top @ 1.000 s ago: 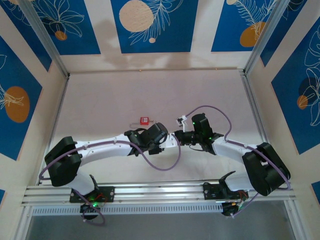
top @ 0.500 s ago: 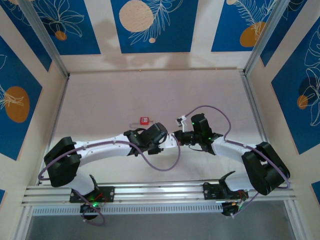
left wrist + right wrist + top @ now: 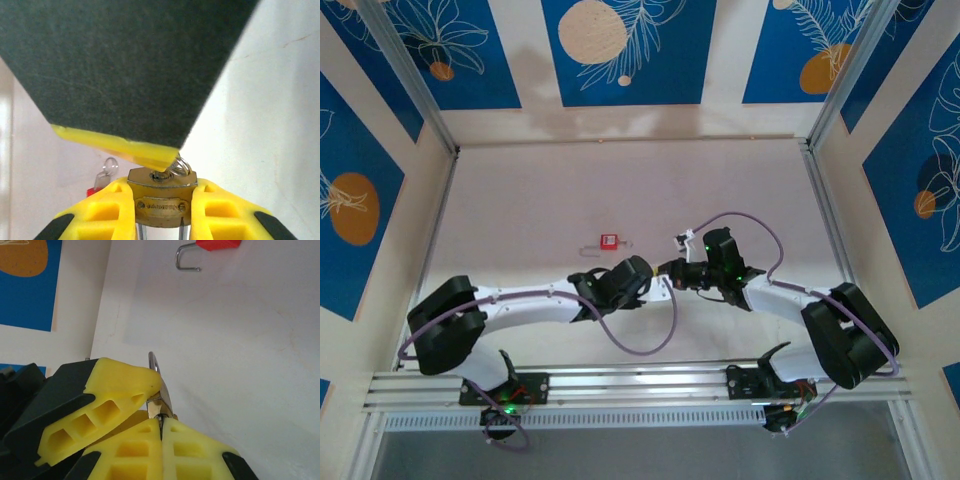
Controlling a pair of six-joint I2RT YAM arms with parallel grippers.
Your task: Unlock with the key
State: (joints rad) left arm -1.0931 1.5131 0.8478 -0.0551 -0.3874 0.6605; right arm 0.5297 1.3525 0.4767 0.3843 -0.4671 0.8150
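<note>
Left gripper (image 3: pixel 162 212): one brass padlock (image 3: pixel 161 199); right gripper (image 3: pixel 161 429): one key (image 3: pixel 164 397)

White shells on the left arm (image 3: pixel 525 303) and right arm (image 3: pixel 775 293), chunky black joints, purple cables (image 3: pixel 735 213) looping off both, green lights (image 3: pixel 706 246) glowing, yellow hollow-celled fingers (image 3: pixel 192 452) on black mounts.

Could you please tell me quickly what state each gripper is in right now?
Left gripper: closed, holding the brass padlock.
Right gripper: closed, pinching the key.
</note>
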